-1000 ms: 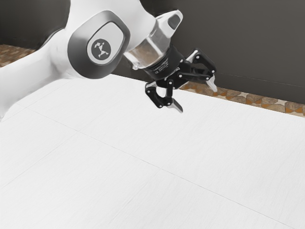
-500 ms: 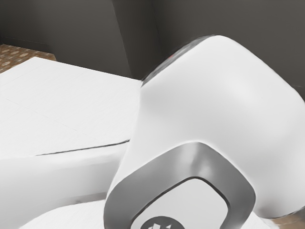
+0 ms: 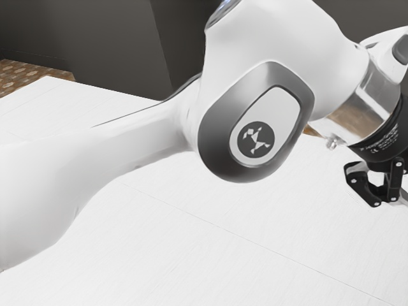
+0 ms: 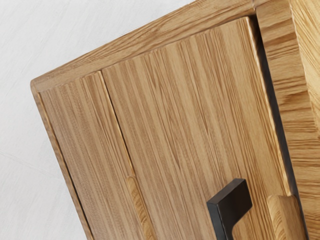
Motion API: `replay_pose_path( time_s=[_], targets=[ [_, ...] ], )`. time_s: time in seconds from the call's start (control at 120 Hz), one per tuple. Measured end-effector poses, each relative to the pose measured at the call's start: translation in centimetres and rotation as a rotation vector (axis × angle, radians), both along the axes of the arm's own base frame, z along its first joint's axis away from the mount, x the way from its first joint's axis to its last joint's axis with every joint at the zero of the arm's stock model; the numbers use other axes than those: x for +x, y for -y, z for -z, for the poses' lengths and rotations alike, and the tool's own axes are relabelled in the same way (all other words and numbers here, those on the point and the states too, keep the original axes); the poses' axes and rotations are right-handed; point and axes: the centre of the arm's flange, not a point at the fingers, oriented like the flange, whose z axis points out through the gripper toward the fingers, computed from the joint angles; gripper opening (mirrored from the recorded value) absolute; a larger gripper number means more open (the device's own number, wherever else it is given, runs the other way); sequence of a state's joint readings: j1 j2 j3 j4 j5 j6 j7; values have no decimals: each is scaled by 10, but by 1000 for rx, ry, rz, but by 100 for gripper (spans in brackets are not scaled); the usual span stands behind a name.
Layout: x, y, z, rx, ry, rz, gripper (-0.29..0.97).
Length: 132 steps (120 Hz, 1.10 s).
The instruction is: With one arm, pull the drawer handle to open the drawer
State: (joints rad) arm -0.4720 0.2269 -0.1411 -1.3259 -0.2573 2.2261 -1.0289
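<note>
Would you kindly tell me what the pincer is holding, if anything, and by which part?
It cannot be told: the pincer runs off the exterior view's right edge above the table.

The cabinet stands on the table, with the handle on its wider panel.

I see soft, even light: the table bright white, the wall at upper left dim. The arm is faintly shaded underneath. The cabinet looks warm, evenly lit.
</note>
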Motion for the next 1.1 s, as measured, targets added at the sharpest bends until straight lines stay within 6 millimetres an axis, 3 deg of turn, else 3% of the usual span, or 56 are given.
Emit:
replay_pose_path(
  time_s=[0.117,0.25,0.433,0.642,1.1],
  targets=[
    [1,16,6,-15,-11,12,68],
    [-27,29,1,-50,-49,36,68],
    [-47,65,20,-98,-126,67,68],
    [-18,53,34,-139,-98,-14,68],
    [6,66,78,-153,-84,-59,68]
  ],
)
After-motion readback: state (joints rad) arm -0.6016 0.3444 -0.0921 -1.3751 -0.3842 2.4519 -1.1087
